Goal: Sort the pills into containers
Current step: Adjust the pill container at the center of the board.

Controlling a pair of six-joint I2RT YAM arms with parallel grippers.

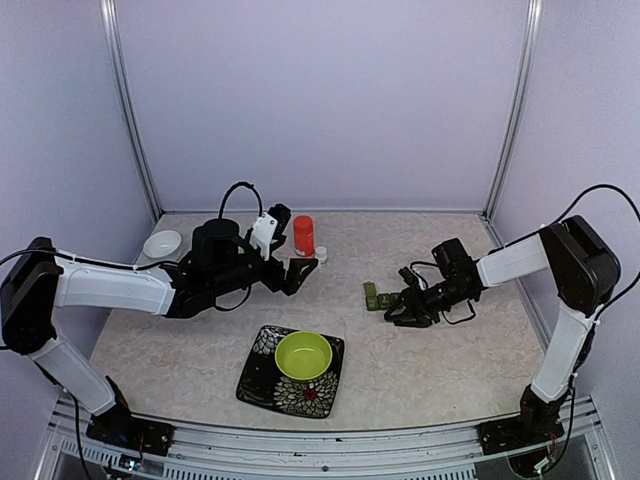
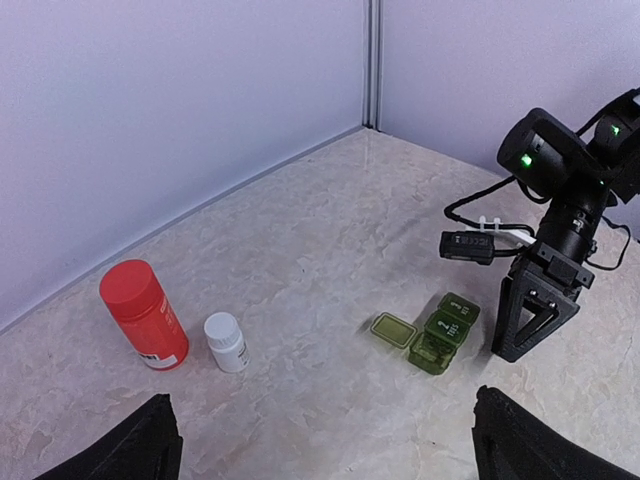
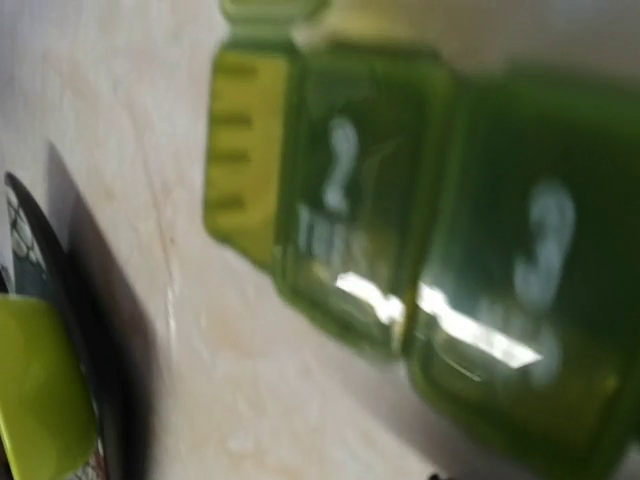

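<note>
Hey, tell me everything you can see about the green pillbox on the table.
The pillbox is a small strip of three square compartments in translucent dark green plastic, lying flat on the table. The lids marked 2 and 3 are shut. The end compartment's lid is flipped open and lies flat beside it. The right end effector stands just beside the strip, with a thin gap showing in the left wrist view. Nothing else is near it.

Soft, even light from overhead fills my cell. The top and left-wrist views are sharp, with only faint shadows under things on the bench [image 1: 430, 370]. My right-wrist view is smeared and out of focus: the pillbox [image 3: 400, 220] looms blurred, white glare streaking its lids.
</note>
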